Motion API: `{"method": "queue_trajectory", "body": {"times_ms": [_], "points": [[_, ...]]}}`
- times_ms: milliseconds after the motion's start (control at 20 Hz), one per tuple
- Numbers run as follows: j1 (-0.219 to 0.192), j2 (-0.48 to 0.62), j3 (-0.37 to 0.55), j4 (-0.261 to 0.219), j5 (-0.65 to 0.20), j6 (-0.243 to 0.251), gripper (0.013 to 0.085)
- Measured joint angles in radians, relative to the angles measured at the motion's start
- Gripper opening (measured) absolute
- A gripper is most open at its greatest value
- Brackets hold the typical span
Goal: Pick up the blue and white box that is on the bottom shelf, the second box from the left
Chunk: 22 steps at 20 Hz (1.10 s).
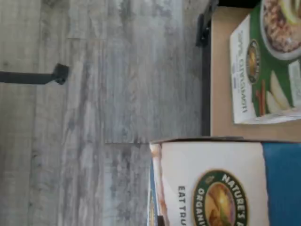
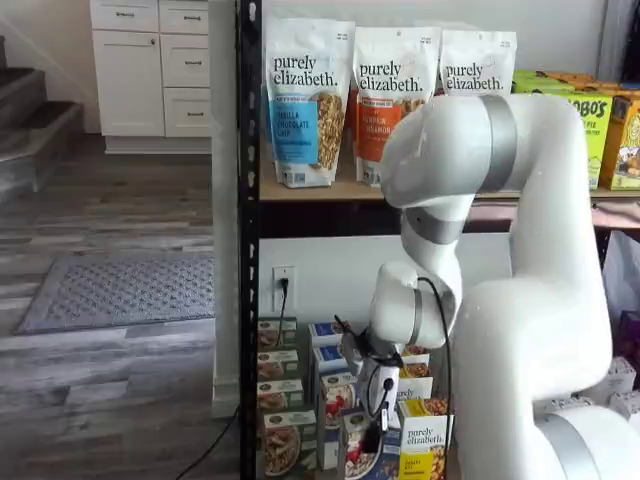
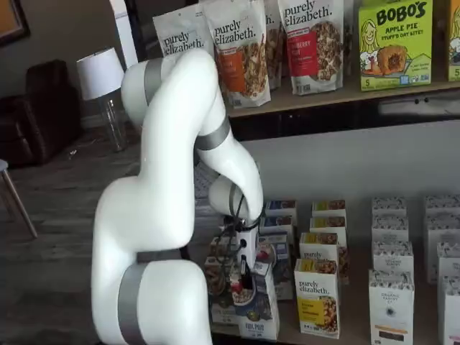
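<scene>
Blue and white box [image 3: 250, 298] sits gripped in our gripper [image 3: 245, 277], fingers closed on its top, at the front of the bottom shelf [image 3: 345, 334], so we judge the grasp made and a straight lift next, clear of the yellow carton [image 3: 318, 298], over grey plank flooring [image 1: 94, 117].

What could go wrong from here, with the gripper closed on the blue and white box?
The gripper holds the blue and white box only near its top, so it could tilt or slip. The yellow carton and green carton stand close on either side; swinging out might knock them.
</scene>
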Motion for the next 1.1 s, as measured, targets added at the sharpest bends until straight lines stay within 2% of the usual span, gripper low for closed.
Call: {"method": "queue_trajectory", "body": {"times_ms": [350, 500, 850, 1100], "points": [[0.017, -0.135, 0.123, -0.063, 0.000, 0.076, 0.0450], [0.024, -0.207, 0.166, -0.090, 0.044, 0.111, 0.0450], [0.045, -0.397, 0.251, -0.232, 0.194, 0.267, 0.0450], [0.059, -0.497, 0.296, -0.227, 0.247, 0.280, 0.0450]]}}
